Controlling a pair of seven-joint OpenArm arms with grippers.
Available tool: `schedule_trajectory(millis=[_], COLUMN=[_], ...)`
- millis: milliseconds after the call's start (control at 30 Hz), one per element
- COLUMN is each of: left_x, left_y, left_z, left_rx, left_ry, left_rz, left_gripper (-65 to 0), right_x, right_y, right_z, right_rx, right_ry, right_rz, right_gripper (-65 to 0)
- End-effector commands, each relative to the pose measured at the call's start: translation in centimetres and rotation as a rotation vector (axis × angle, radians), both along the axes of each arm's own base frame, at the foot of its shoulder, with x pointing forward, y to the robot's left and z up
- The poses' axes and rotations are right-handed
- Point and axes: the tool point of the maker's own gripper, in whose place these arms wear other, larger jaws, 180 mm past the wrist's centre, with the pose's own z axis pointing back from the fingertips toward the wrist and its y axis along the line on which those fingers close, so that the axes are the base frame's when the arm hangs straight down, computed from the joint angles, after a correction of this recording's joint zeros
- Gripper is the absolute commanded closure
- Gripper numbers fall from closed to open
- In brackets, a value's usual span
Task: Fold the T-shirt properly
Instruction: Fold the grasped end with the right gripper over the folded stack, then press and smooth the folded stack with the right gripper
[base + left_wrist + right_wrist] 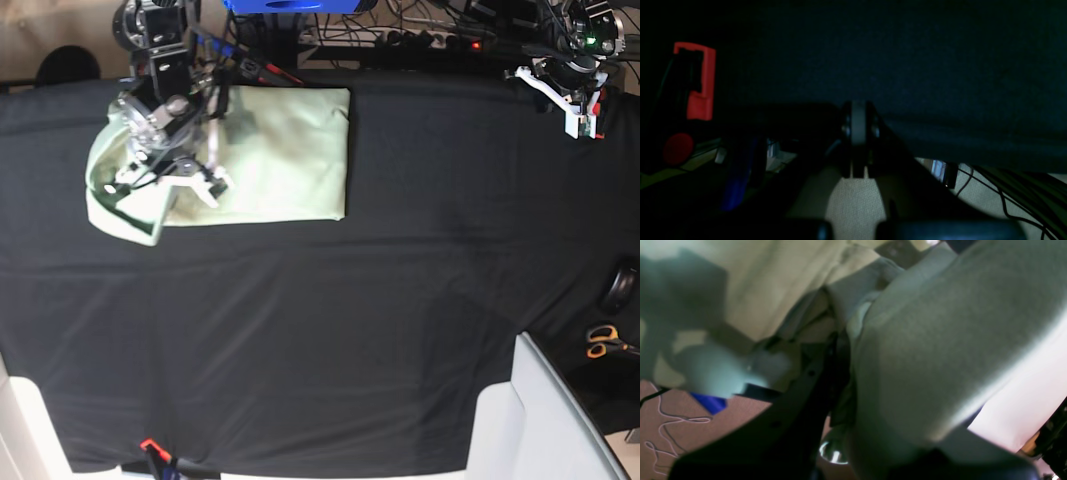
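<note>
We find the right end effector (165,175) pinching the T-shirt (290,150) near the bench's (350,330) far corner; the left end effector (580,120), pressed together, sits at the opposite far corner.

No text, label, brand, number or sign could be read in any view. The T-shirt (270,150) showed plain pale cloth with no legible mark, and the black table cloth (350,320) beneath it carried no writing.

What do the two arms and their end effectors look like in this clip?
Right arm: silver-grey metal links, black joints and cables, white finger brackets. Left arm: black body, white end effector with small red accents; its wrist view shows dark fingers pressed together.
</note>
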Motion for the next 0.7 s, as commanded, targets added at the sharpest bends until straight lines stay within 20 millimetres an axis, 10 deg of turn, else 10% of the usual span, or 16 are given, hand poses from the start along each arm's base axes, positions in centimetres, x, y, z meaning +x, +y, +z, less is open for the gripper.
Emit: schedule_trajectory(millis=[0,667], left_x=[0.5,0.5], left_y=[0.5,0.4], left_z=[0.8,0.7], left_rx=[0.019,0.017], left_ry=[-0.026,-0.026], left_rz=[-0.008,-0.008], left_gripper=[0.0,0.0], right_x=[0.8,1.3], right_y=[0.5,6.4], right_z=[1.0,3.0], right_rx=[0.007,0.093], right_ry=[-0.037,-0.117], right_rz=[0.007,0.041], right_gripper=[-0.1,-0.1])
